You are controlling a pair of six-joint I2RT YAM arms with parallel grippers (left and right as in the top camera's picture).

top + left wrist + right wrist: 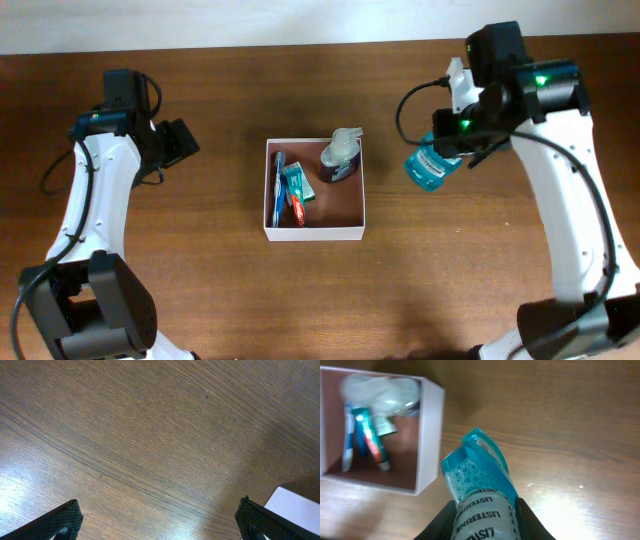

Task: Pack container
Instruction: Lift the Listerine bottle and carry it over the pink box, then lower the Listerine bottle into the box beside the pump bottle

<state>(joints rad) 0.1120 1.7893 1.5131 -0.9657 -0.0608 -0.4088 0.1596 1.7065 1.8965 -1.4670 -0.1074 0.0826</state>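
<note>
The container [350,232] is a square white-walled box with a reddish-brown floor, in the middle of the table; it also shows in the right wrist view as container [431,435]. Inside lie toothpaste tubes [291,190] and a dark bottle with a clear top [340,158]. My right gripper [455,145] is shut on a blue Listerine mouthwash bottle [480,490], held above the table to the right of the container. My left gripper [178,140] stands open and empty at the far left, its fingertips [60,522] wide apart over bare wood.
The table is dark brown wood [200,280]. A white corner of the container [297,507] shows at the lower right of the left wrist view. Both arm bases stand at the table's front corners.
</note>
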